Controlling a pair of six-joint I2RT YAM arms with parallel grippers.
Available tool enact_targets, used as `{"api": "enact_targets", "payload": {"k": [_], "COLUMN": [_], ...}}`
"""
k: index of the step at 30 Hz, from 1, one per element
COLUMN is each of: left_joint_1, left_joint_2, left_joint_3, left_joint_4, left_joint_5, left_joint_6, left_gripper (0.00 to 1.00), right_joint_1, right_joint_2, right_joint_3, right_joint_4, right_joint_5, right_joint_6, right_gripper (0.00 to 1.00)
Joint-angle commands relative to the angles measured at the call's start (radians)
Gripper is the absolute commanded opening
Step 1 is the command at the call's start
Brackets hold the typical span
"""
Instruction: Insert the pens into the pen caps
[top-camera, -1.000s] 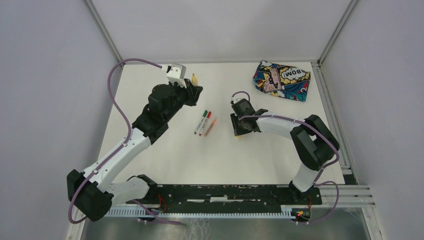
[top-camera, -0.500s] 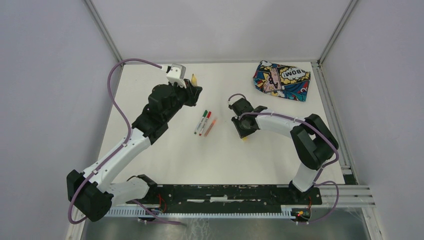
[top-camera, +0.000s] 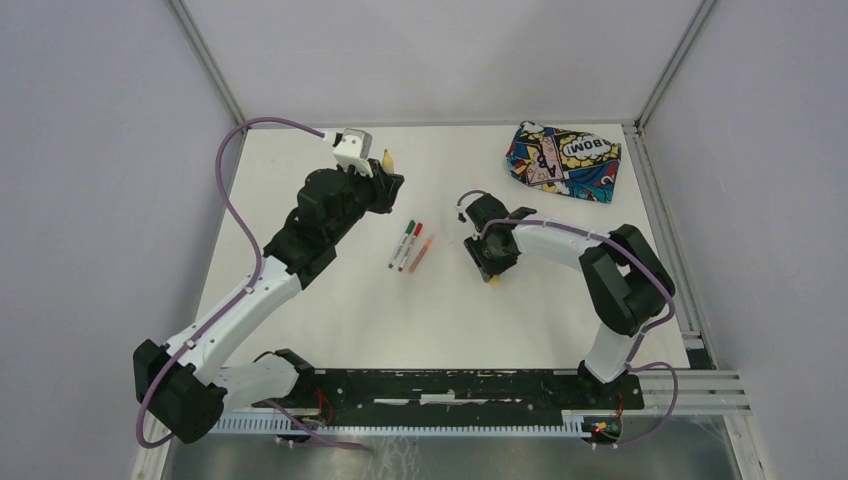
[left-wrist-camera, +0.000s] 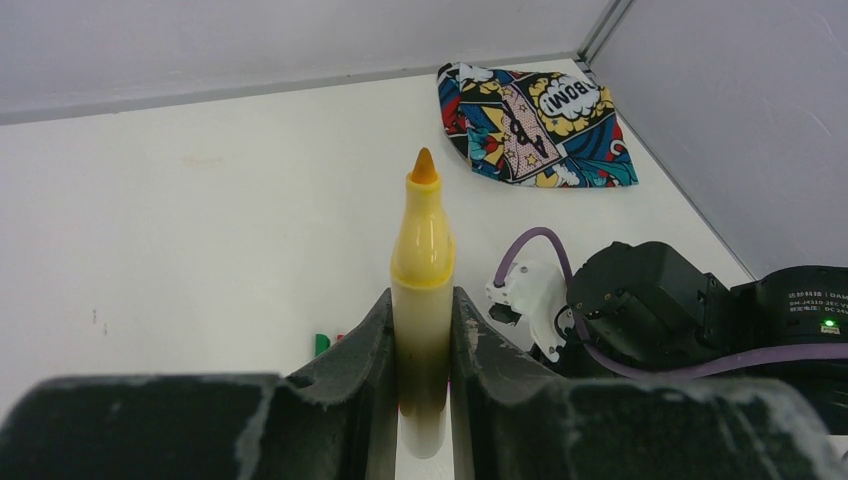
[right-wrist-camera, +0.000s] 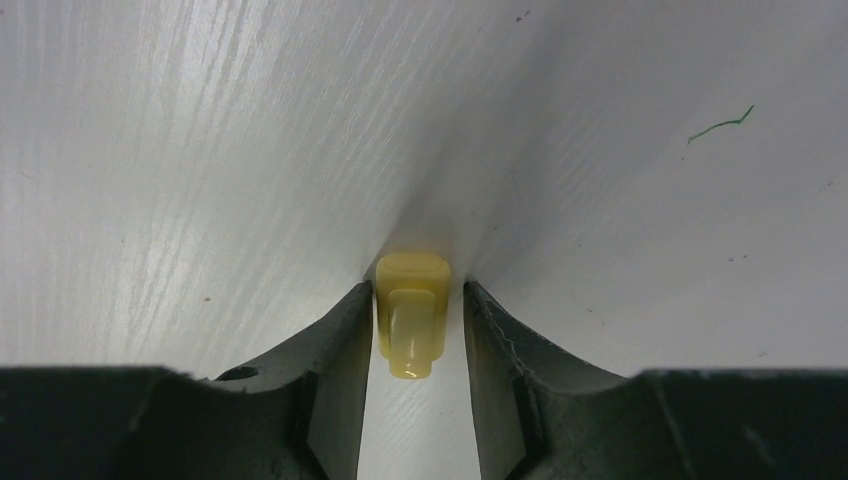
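Note:
My left gripper (top-camera: 384, 178) is shut on the yellow pen (top-camera: 388, 157) and holds it in the air at the far left, its bare tip pointing up. The pen also shows in the left wrist view (left-wrist-camera: 422, 270). My right gripper (top-camera: 491, 270) is down at the table in the middle. Its jaws straddle the yellow cap (right-wrist-camera: 411, 312), which lies on the table, with a thin gap on each side. The cap peeks out in the top view (top-camera: 495, 281). Green (top-camera: 403, 243), red (top-camera: 411, 245) and orange (top-camera: 420, 254) pens lie side by side between the arms.
The comic-print pouch (top-camera: 563, 160) lies at the far right corner, also in the left wrist view (left-wrist-camera: 535, 125). Metal frame rails (top-camera: 650, 190) edge the white table.
My right gripper has shifted slightly toward the near side and turned over the yellow cap, which now shows at its tip. My left arm and the yellow pen have not moved.

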Motion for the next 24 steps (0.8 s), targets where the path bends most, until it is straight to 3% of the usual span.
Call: {"api": "enact_targets", "payload": {"k": [1, 10, 15, 18, 24], "left_joint_1": [0.005, 0.009, 0.009, 0.009, 0.008], "left_joint_2": [-0.014, -0.017, -0.016, -0.017, -0.003], "left_joint_3": [0.015, 0.017, 0.017, 0.017, 0.026], "left_joint_4": [0.021, 0.020, 0.018, 0.019, 0.028], "left_joint_5": [-0.015, -0.017, -0.021, -0.018, 0.046], "left_joint_6": [0.041, 0.041, 0.042, 0.041, 0.044], "left_gripper": [0.02, 0.02, 0.02, 0.02, 0.02], "right_joint_1": [-0.008, -0.010, -0.015, -0.027, -0.066], "right_joint_2": [0.050, 0.088, 0.081, 0.040, -0.165], "right_joint_3": [0.018, 0.046, 0.042, 0.039, 0.032], "right_joint_4": [-0.048, -0.076, -0.049, -0.029, 0.096], "right_joint_5": [-0.008, 0.029, -0.033, -0.080, -0.160], "right_joint_6": [-0.027, -0.032, -0.042, -0.040, -0.018], "right_gripper": [0.44, 0.41, 0.31, 0.22, 0.19]}}
